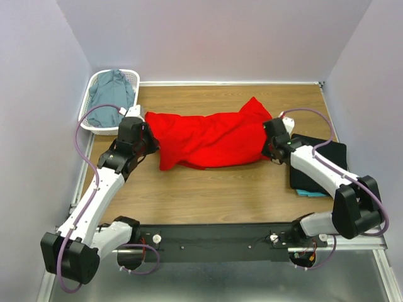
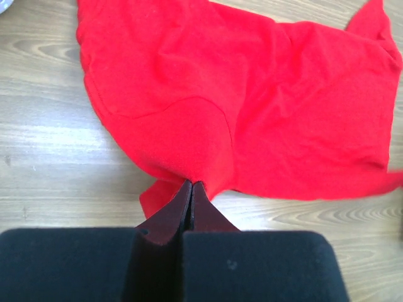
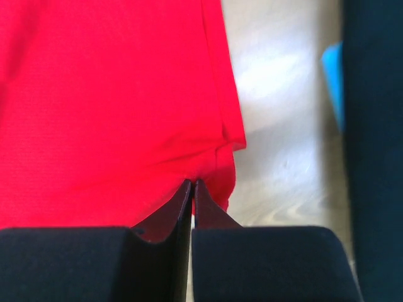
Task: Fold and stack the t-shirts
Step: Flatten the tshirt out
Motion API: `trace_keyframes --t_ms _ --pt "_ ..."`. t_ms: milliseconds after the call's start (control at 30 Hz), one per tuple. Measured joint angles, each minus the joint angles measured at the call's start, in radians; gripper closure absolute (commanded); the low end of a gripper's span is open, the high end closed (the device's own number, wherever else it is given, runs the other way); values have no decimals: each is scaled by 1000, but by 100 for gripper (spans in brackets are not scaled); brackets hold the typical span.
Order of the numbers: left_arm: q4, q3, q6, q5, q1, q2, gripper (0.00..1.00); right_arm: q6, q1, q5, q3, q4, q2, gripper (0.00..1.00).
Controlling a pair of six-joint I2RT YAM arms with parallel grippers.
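Note:
The red t-shirt is slack between my two grippers over the middle of the table. My left gripper is shut on its left edge; the left wrist view shows the jaws pinched on the cloth. My right gripper is shut on its right edge, as the right wrist view shows with red cloth above. A folded black t-shirt lies on a teal one at the right. The grey-blue t-shirt lies in the basket.
The white lattice basket stands at the back left corner. The wooden table has walls on three sides. The black shirt and a teal sliver show at the right of the right wrist view.

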Motion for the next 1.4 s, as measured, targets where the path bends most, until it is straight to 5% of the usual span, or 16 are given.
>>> trace_keyframes --t_ms 200,300,567,900,1300,1367,1400 --pt "8 -30 19 64 0 7 56 -57 -79 -6 109 -6 3 91" --pt "34 -34 27 94 2 80 51 -70 -106 -14 154 -9 50 92" --pt "111 -64 9 143 3 188 59 -87 -206 -64 219 -8 230 95" --pt "141 -283 -150 43 2 90 59 -91 -210 -163 214 6 181 96" --pt "223 -399 -266 -32 2 167 53 -91 -210 -238 149 20 109 96" --pt "238 -399 -269 -36 2 187 58 -91 -210 -242 148 21 106 96" --pt "248 -399 -269 -40 2 196 71 -91 -210 -244 148 21 105 96"
